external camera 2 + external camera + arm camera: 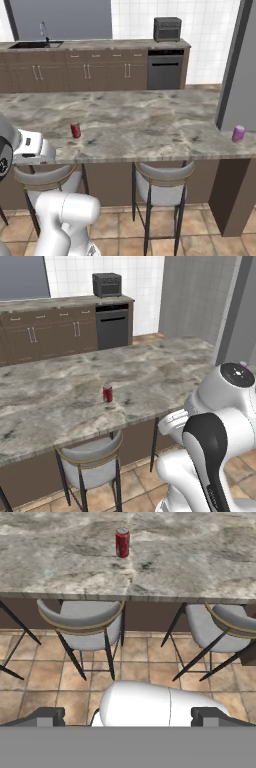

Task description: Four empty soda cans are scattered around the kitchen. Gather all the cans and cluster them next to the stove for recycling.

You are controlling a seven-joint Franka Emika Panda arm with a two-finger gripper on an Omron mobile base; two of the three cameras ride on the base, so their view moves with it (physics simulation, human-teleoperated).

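Note:
A red soda can [107, 393] [75, 130] stands upright on the marble island counter [60, 401], near its front edge and above a stool; the hand view has it at the top [122, 542]. A pink-purple soda can [238, 133] stands at the island's right end beside a grey pillar, and its top peeks from behind my arm [243, 363]. My gripper [129, 717] is open and holds nothing. It hangs well back from the island, short of the red can. The stove is out of view.
Grey bar stools [90, 458] [162, 187] are tucked under the island's front edge. On the back counter are a black box-shaped appliance [167, 28] and a sink [37, 44], with a dark built-in appliance [112, 326] below. A grey pillar [240, 75] bounds the island's right end.

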